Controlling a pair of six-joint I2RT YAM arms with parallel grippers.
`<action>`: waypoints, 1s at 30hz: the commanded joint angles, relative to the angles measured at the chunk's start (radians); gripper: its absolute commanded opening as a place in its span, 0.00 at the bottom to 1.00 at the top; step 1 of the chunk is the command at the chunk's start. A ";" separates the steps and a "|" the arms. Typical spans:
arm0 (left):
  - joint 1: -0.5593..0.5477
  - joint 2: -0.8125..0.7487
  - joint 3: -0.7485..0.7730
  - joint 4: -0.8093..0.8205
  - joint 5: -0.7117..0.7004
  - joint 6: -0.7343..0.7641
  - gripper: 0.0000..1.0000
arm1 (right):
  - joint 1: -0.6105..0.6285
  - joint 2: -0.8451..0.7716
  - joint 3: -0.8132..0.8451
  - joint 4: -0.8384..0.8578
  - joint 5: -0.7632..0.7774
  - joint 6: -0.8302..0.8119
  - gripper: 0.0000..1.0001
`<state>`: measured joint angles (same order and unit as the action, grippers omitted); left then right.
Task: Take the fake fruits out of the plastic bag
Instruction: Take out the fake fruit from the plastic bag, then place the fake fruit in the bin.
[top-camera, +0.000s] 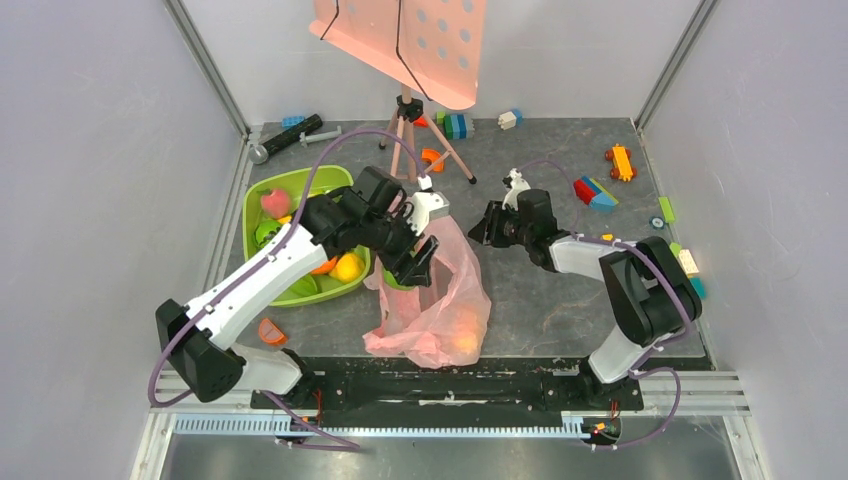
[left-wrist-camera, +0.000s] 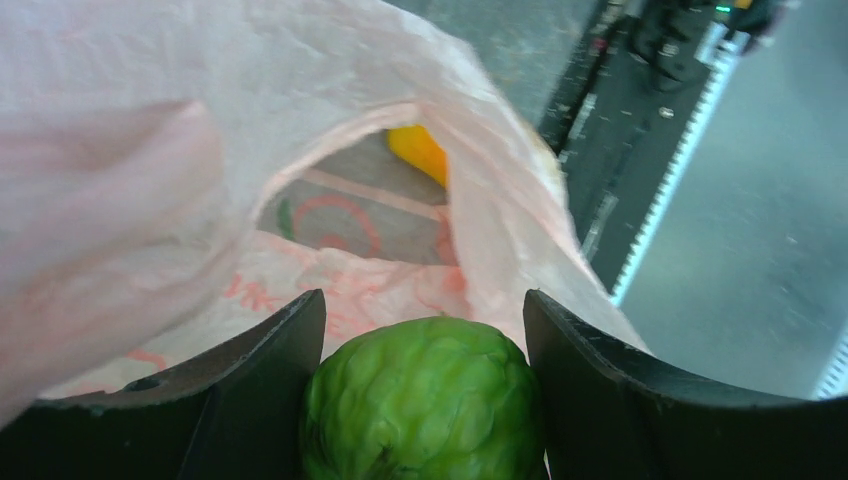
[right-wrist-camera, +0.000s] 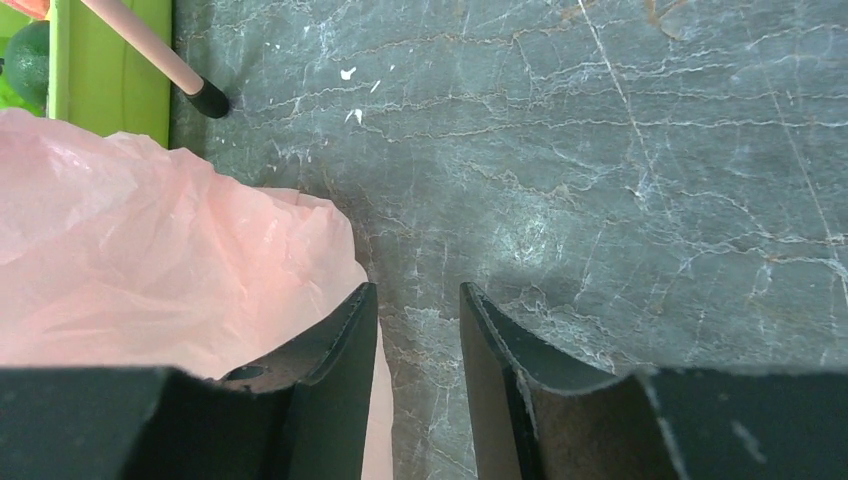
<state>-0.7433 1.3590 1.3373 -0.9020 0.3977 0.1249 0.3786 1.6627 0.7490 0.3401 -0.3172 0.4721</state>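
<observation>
Over the mouth of the plastic bag (top-camera: 440, 305), near the middle of the table, the left arm reaches forward from its base and bends down at the wrist, with the left gripper (top-camera: 408, 268) tipped toward the near edge. Its fingers (left-wrist-camera: 250, 400) pinch a bumpy green fruit (left-wrist-camera: 425, 400) from both sides, just above the bag's open rim. A yellow fruit (left-wrist-camera: 420, 152) lies deeper inside the bag. The right arm folds low across the table, its right gripper (top-camera: 487, 226) pointing toward the bag and standing apart from it in the top view. Its fingers (right-wrist-camera: 320, 350) are slightly parted with nothing between them; only bare table shows in the gap, and the bag's crumpled edge lies just beside one of them. The table (top-camera: 570, 290) is dark grey with pale marble veins, walled by white panels. A lime-green tray (top-camera: 300, 182) holding several fruits sits left of the bag. A tripod (top-camera: 406, 108) carrying a pink perforated panel (top-camera: 420, 40) stands behind, and toy blocks (top-camera: 597, 192) lie scattered along the far and right sides.
</observation>
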 joint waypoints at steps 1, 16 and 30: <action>0.052 -0.072 0.054 -0.092 0.296 0.105 0.58 | -0.006 -0.050 -0.003 0.008 0.024 -0.033 0.39; 0.180 -0.162 -0.045 0.439 0.470 -0.330 0.58 | -0.007 -0.249 -0.064 -0.048 0.089 -0.096 0.56; 0.436 -0.228 -0.158 0.561 0.093 -0.462 0.57 | -0.007 -0.544 -0.068 -0.175 0.132 -0.183 0.71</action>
<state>-0.4080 1.1812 1.2278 -0.3958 0.6250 -0.2623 0.3756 1.1454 0.6712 0.2142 -0.2035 0.3202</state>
